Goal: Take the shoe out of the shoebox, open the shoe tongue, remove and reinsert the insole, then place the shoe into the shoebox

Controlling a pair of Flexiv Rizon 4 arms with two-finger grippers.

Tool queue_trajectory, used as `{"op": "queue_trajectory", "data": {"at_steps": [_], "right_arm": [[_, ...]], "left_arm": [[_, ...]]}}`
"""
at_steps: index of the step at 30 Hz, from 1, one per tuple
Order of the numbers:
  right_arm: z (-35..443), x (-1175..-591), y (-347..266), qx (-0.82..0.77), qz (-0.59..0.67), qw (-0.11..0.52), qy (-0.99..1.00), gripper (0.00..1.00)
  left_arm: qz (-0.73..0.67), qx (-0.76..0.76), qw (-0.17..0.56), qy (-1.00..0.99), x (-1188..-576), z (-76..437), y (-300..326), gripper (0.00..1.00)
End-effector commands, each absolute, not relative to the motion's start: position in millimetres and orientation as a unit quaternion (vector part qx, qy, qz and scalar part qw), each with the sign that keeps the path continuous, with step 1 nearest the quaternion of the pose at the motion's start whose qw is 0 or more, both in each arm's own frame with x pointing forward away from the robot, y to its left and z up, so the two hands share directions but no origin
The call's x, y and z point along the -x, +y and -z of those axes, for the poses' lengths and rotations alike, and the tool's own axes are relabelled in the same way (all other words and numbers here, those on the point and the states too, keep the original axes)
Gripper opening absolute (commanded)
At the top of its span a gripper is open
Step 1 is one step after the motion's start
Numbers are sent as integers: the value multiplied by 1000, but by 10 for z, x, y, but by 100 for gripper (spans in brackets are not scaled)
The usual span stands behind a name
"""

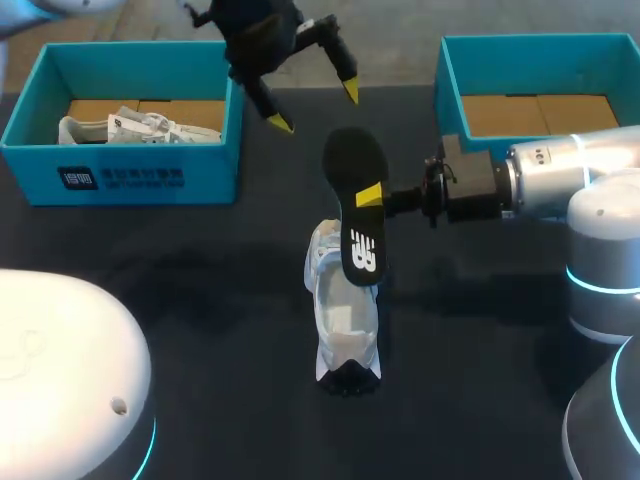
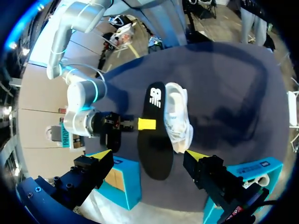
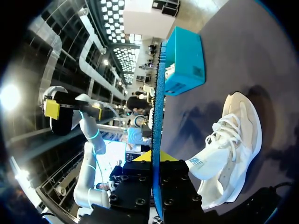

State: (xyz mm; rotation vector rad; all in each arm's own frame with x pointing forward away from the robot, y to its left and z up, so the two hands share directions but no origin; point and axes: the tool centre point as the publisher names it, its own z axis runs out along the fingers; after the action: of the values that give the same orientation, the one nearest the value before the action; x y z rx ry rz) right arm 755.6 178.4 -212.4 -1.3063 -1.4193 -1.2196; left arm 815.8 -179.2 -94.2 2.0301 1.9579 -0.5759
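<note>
Table (image 1: 200,300) is dark and fills most of the head view, so starting there. Right arm (image 1: 560,180) comes in from the right and lies roughly level, stretched toward the middle. Left arm (image 3: 86,163) is up over the far side, its wrist aimed down at the table.

Two teal boxes sit along the far edge. The left shoebox (image 1: 130,170) has a second shoe (image 1: 130,128) lying in it, and the right shoebox (image 1: 540,42) shows its cardboard floor. The white shoe (image 1: 340,320) stands on its sole mid-table, out of both boxes and well apart from them.

The black insole (image 1: 352,160) is out of the shoe and up in the air over its far end. The right gripper (image 1: 370,196) has it pinched at about mid-length, one yellow tip showing on top. The left gripper (image 1: 315,108) is spread wide with nothing in it, hovering beyond the insole.

View differences:
- **Head view:** the insole's printed end overlaps the shoe, and I can't tell if they touch.
- **Left wrist view:** it looks down on the insole lying alongside the shoe, both ahead of its own wide fingers.
- **Right wrist view:** only this one shows the insole edge-on, a thin blue strip clamped between both fingers. The shoe's laces and side sit down beside the gripper.
</note>
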Motion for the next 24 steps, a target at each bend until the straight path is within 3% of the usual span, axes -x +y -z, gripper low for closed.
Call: {"op": "queue_trajectory", "data": {"at_steps": [1, 24], "right_arm": [[2128, -7550, 1797, 521, 487, 416, -564, 0], [2128, -7550, 1797, 521, 487, 416, -564, 0]], "left_arm": [[85, -722, 22, 686, -8218, 905, -1846, 100], [73, -715, -30, 695, -8306, 974, -2229, 100]]}}
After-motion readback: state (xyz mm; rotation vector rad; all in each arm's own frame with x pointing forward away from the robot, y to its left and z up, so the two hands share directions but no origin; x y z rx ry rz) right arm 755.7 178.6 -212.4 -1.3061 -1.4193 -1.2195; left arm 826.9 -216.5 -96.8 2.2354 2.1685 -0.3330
